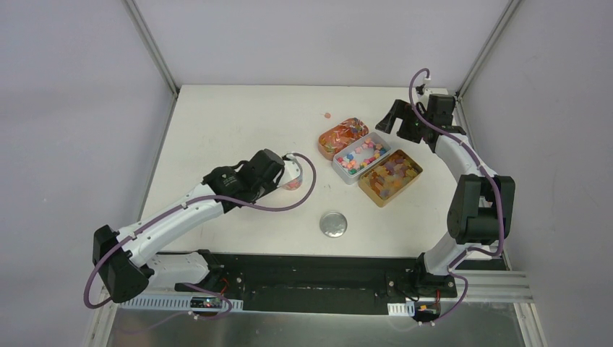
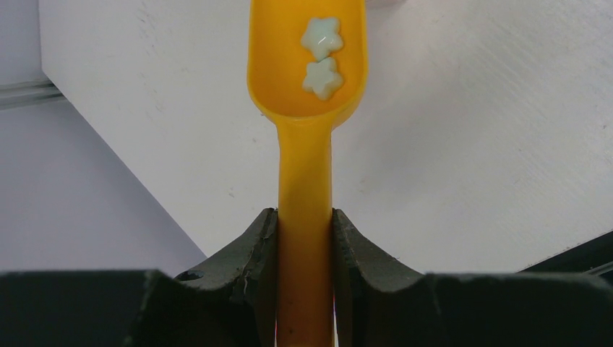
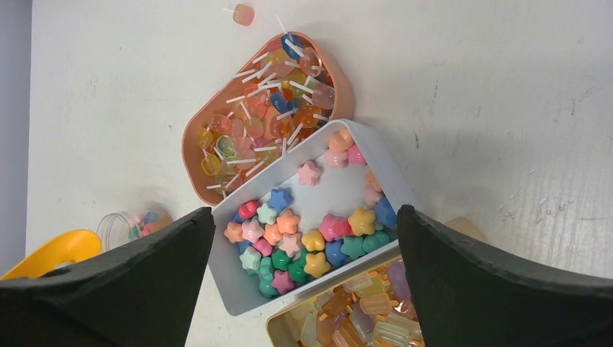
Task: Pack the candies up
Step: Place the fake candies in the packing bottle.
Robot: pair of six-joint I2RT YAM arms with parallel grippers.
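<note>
Left pincer [image 2: 305,224] clamps the orange scoop [image 2: 304,166] holding two pale star candies [image 2: 322,38], while right pincer [image 3: 305,212] gapes wide above the white candy tray [image 3: 334,194].

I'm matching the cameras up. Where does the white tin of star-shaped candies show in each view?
Top external: the white tin lies right of centre, the middle one of three tins.
Left wrist: not in it; that view shows the orange scoop.
Right wrist: the white tin fills the centre of the picture.
Shared landmark: the peach tin of lollipops beside it, at upper centre in the right wrist view.
</note>
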